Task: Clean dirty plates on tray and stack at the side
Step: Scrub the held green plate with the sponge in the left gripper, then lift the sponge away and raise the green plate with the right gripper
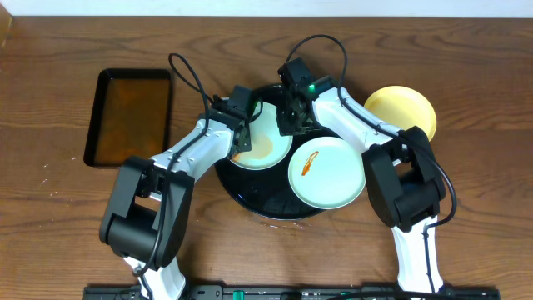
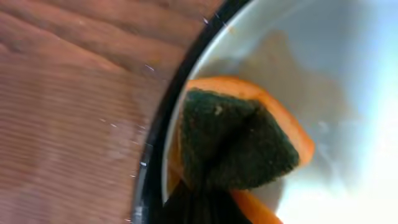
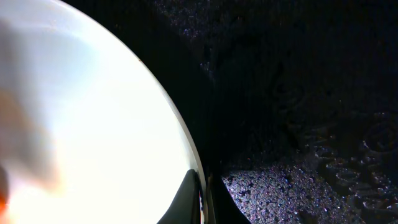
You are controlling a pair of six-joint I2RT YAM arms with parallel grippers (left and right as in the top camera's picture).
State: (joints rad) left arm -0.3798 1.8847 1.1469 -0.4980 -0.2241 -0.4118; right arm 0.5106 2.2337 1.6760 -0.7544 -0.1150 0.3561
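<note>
As the left tool pressed its sponge onto the smeared plate, the step in hand looked to be the scrubbing of that plate. The tool seemed clamped on the sponge, whose green scouring face was folded over the orange body, though its own fingers hardly showed in the left wrist view. The right tool looked pinched together on the same plate's rim, one finger on either side, at about 2 o'clock on the plate. The sponge sat at about 9 o'clock, close to the tray's edge.

To do this well, I judged, the right tool should pin the plate flat while the sponge sweeps inward from the rim across the brownish smear. Light pressure would stop the plate skidding on the glossy tray or riding up over its low rim.

The smeared plate lay at about 11 o'clock on the tray, under both tools. A second white plate, marked with an orange streak, lay at about 4 o'clock on the tray, just beside the first. I could not tell whether they touched. The yellow plate lay off the tray on the bench, toward 2 o'clock, beside the right arm.
</note>
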